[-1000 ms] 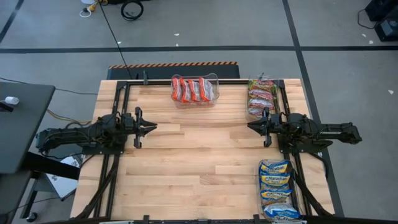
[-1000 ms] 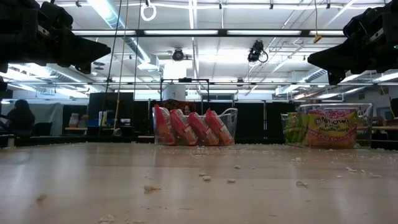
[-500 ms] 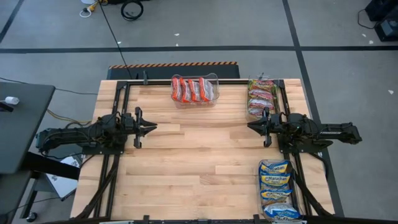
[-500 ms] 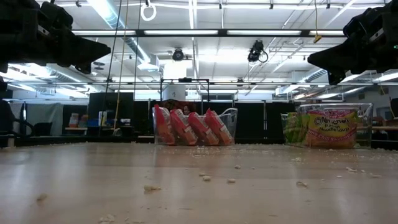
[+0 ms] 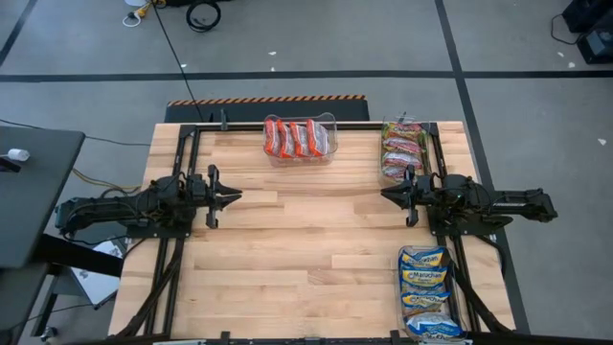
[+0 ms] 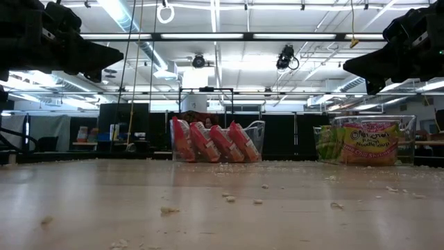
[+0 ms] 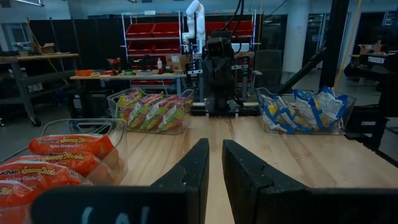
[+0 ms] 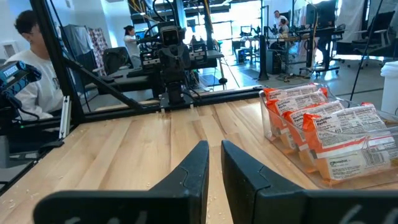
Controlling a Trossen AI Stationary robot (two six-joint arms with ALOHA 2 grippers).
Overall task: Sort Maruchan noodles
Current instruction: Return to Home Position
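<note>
Both arms hover level over the tabletop, facing each other across its bare middle. The left pincer and right pincer each have their fingers drawn nearly together, with only a slim gap, and hold nothing. The noodle packets sit sorted by colour, each group in its own clear bin. The red packets stand in a row running left to right at the far edge, roughly midway between the two pincers. The green packets are stacked along the far right edge, just beside the right pincer and off to its side. The blue packets run along the near right edge beside the right arm, well apart from the left. No packet lies loose or in the gap between the pincers, so the sorting looks finished. Any closing move to rest should only need to clear the green bin close by the right arm.
</note>
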